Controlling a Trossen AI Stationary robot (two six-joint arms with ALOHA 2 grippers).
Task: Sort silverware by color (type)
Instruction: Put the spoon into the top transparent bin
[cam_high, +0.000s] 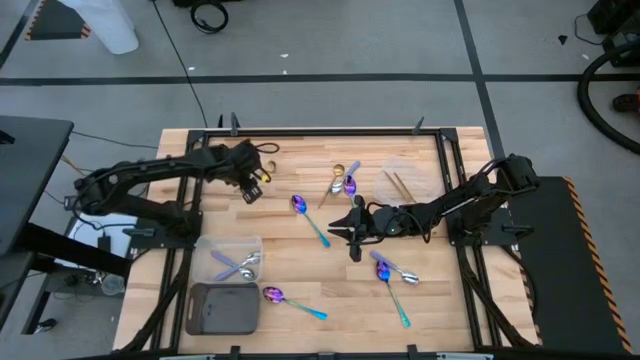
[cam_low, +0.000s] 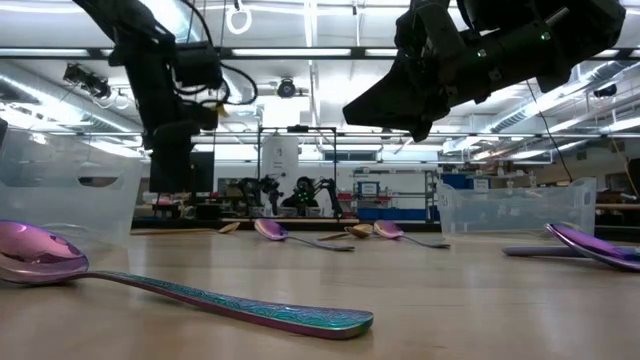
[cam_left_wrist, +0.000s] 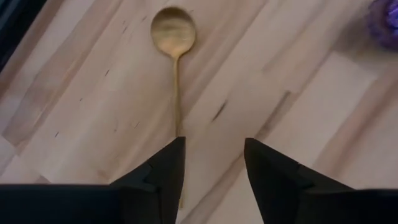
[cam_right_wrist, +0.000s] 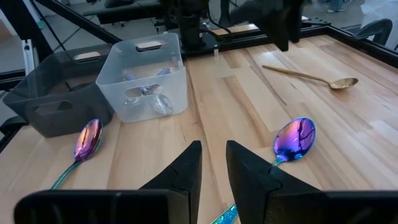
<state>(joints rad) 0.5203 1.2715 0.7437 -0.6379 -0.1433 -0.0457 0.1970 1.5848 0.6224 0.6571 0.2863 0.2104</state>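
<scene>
Left gripper (cam_left_wrist: 213, 168) hangs over the gold spoon (cam_left_wrist: 175, 56) lying flat near the table's far-left edge, fingers apart and empty. It looks light, stiff, slippery; I'd pinch mid-handle. Right gripper (cam_right_wrist: 213, 165) waits mid-table, fingers slightly parted, holding nothing.

Robotics lab, long ceiling light strips (cam_low: 300, 52), more robot arms on benches (cam_low: 300, 195) behind, taped grey floor (cam_high: 330, 60), trailing cables (cam_high: 185, 60)
</scene>
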